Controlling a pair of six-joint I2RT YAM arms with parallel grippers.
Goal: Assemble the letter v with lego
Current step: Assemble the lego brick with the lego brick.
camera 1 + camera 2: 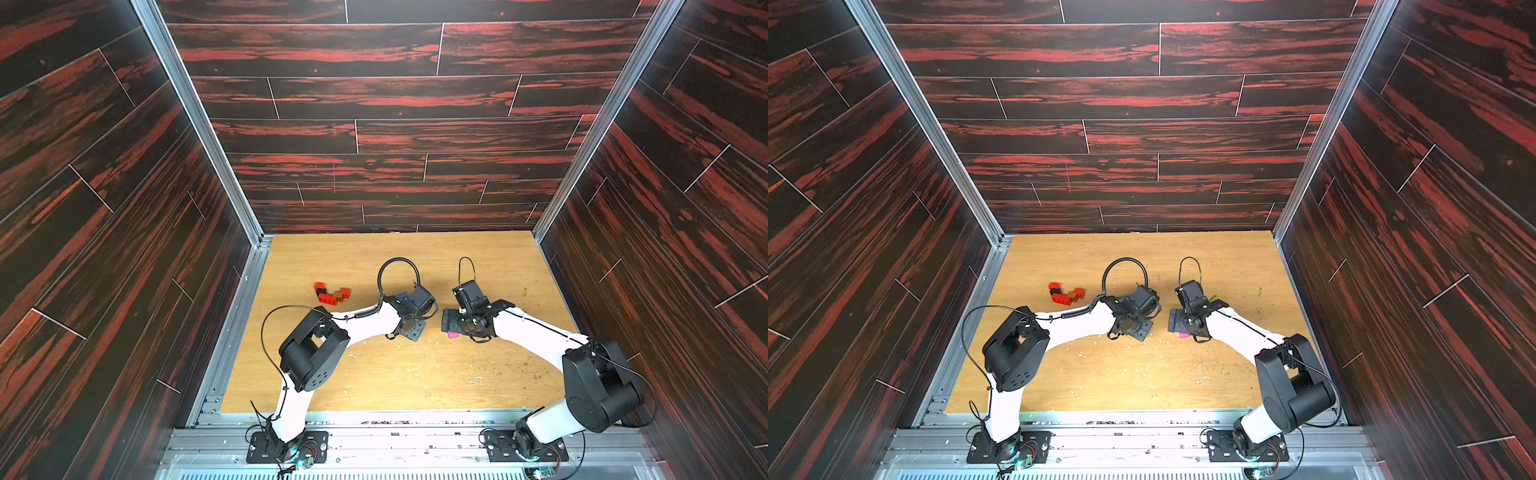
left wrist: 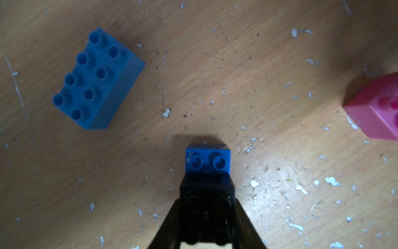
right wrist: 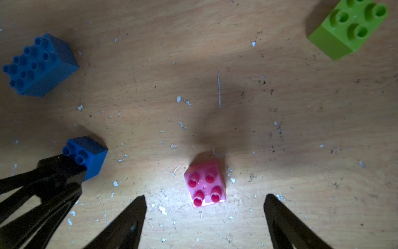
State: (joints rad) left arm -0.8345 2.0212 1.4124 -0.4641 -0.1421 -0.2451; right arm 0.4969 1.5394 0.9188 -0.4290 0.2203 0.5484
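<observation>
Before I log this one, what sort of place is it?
Probably a lab robot cell: a scuffed pale wooden tabletop walled by dark red woodgrain panels on aluminium corner posts, with a white left arm and white right arm mounted at its front.

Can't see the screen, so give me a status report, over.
Left gripper shut on small dark blue square plastic brick. Right gripper open over pink square plastic brick. Red, black and orange brick cluster sits apart. Path looks clear.

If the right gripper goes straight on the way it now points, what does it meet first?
Probably the small pink square plastic brick, just ahead between its open jaws; depth is unclear.
</observation>
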